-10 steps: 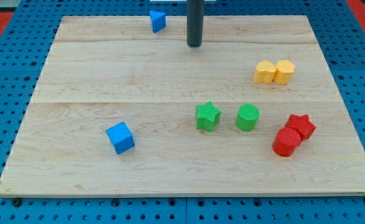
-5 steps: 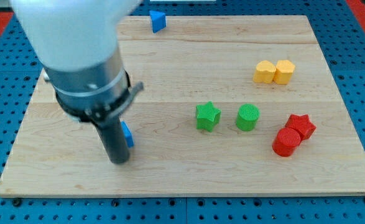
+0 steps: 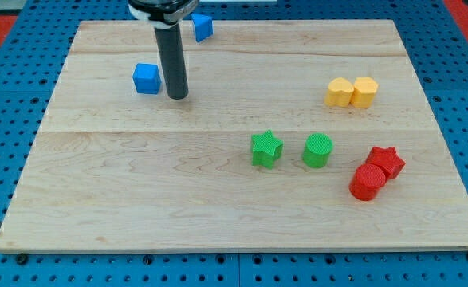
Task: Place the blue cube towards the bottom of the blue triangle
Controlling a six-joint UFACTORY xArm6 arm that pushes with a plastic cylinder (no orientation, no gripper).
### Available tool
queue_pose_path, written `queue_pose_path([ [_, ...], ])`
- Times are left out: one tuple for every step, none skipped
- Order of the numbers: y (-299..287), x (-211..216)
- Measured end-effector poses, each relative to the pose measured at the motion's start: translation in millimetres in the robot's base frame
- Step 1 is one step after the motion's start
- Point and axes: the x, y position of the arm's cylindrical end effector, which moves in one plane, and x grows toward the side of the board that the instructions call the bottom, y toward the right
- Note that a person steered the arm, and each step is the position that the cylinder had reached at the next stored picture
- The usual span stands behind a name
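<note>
Blue cube [image 3: 147, 78] just left of my tip [image 3: 178, 96], below-left of blue triangle [image 3: 202, 26]

Eight blocks: two blue [image 3: 147, 78], two yellow [image 3: 340, 92], two green [image 3: 266, 149], two red [image 3: 367, 182].

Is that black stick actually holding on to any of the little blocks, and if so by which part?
Nothing is held. My tip is a bare rod that only pushes; it stands just to the view's right of the blue cube, with a small gap showing between them.
</note>
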Motion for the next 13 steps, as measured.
queue_pose_path([
  [-57,0],
  [-94,-4],
  [-28,-40],
  [31,-66],
  [40,-36],
  [69,-23],
  [82,-44],
  [64,-61],
  [46,-76],
  [46,-81],
  [56,-81],
  [61,-80],
  [62,-80],
])
